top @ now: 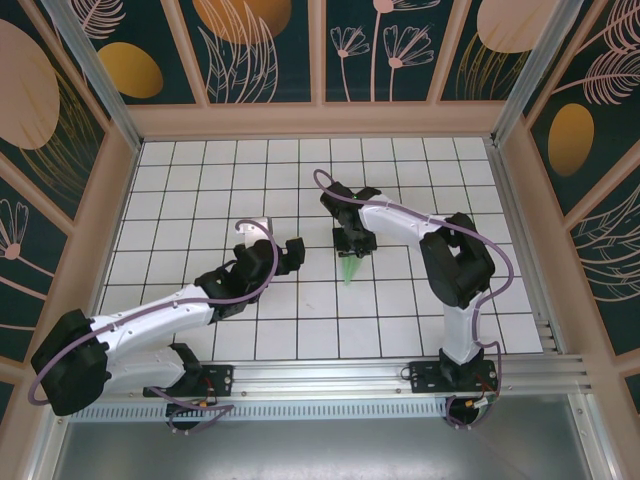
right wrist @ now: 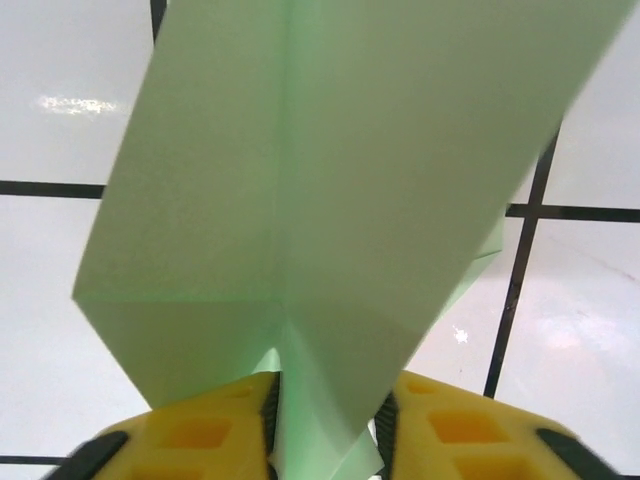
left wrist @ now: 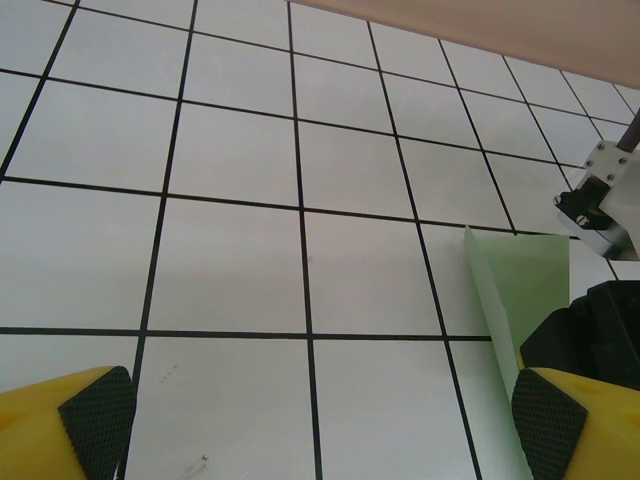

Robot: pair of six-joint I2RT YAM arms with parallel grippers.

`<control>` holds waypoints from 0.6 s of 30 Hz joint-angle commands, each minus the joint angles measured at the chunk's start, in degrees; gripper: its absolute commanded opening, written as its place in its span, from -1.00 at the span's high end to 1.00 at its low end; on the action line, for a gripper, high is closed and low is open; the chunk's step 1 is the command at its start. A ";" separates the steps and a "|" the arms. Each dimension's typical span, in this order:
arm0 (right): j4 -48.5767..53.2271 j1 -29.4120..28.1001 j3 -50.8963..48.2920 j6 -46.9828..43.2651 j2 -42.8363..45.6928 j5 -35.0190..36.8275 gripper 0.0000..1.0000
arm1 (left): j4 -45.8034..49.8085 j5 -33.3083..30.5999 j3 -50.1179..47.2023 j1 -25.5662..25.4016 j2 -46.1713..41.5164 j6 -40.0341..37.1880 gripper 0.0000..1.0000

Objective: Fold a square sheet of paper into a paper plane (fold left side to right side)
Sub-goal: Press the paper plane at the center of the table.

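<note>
Pale green paper plane [top: 350, 268] near the middle of the white grid table [top: 200, 170], tapering toward 6 o'clock, its folded keel pinched at the 12 o'clock end by the right gripper [right wrist: 325, 430] between yellow fingers [right wrist: 215, 435] — left gripper [left wrist: 320, 420] at the plane's 9 o'clock, jaws wide apart, holding nothing.

Three cameras: one overhead, one on each wrist.
From high above and behind, you see the whole tiled floor [top: 190, 170]; past your left claw [left wrist: 320, 415] you look low toward the paper plane [left wrist: 520, 280] beside its right finger, which your right claw [right wrist: 328, 420] camera faces close up.
</note>
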State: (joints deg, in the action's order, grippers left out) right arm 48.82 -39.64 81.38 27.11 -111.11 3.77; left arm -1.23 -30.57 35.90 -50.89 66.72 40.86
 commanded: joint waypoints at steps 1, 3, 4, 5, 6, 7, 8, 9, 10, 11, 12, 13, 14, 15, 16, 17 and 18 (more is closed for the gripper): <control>0.55 -0.41 0.01 -0.46 0.55 -0.99 0.49 | -0.17 -1.34 1.12 0.28 -1.24 0.84 -0.97; 0.98 -0.44 0.33 -0.65 0.49 -0.70 0.55 | 0.00 -1.51 1.04 0.33 -1.42 0.80 -0.97; 1.40 -0.44 0.45 -0.75 0.48 -0.29 0.57 | 0.00 -1.60 0.93 0.28 -1.50 0.80 -0.97; 1.81 -0.44 0.74 -0.98 0.47 0.12 0.59 | 0.00 -1.67 0.87 0.28 -1.58 0.71 -0.97; 2.31 -0.53 1.08 -1.22 0.45 0.65 0.61 | 0.00 -1.74 0.84 0.31 -1.59 0.71 -0.97; 2.96 -0.69 1.44 -1.40 0.30 1.37 0.63 | 0.00 -1.72 0.77 0.32 -1.52 0.63 -0.97; 3.50 -0.79 1.76 -1.65 0.18 1.93 0.65 | 0.00 -1.69 0.76 0.27 -1.50 0.62 -0.97; 4.07 -0.93 2.01 -1.84 0.03 2.61 0.68 | -0.08 -1.74 0.75 0.29 -1.50 0.58 -0.97; 4.50 -1.12 2.26 -2.18 -0.12 2.89 0.73 | -0.17 -1.74 0.69 0.30 -1.50 0.56 -0.97; 4.91 -1.37 2.63 -2.45 -0.42 3.14 0.77 | -0.17 -1.71 0.66 0.23 -1.41 0.54 -0.97; 5.31 -1.56 2.97 -2.57 -0.70 3.44 0.80 | -0.17 -1.74 0.72 0.28 -1.45 0.45 -0.97; 5.89 -1.86 3.46 -2.83 -1.11 3.97 0.83 | -0.17 -1.70 0.66 0.29 -1.35 0.40 -0.97; 6.61 -2.21 4.09 -2.98 -1.57 4.73 0.84 | -0.17 -1.77 0.66 0.28 -1.33 0.38 -0.97; 7.41 -2.51 4.74 -3.11 -1.97 5.45 0.86 | -0.11 -1.82 0.56 0.31 -1.33 0.27 -0.97; 8.38 -3.00 5.71 -3.12 -2.47 6.63 0.87 | -0.08 -1.91 0.56 0.26 -1.33 0.27 -0.97; 9.49 -3.53 6.60 -3.12 -3.07 7.92 0.88 | -0.08 -2.03 0.43 0.27 -1.31 0.27 -0.97; 10.37 -3.97 7.37 -3.12 -3.50 8.79 0.88 | 0.00 -2.19 0.49 0.30 -1.41 0.27 -0.97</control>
State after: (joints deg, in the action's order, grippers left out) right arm 53.95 -42.24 86.15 25.12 -112.79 8.25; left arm -1.23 -30.83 35.90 -50.89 66.08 40.84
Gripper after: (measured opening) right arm 0.076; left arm 0.985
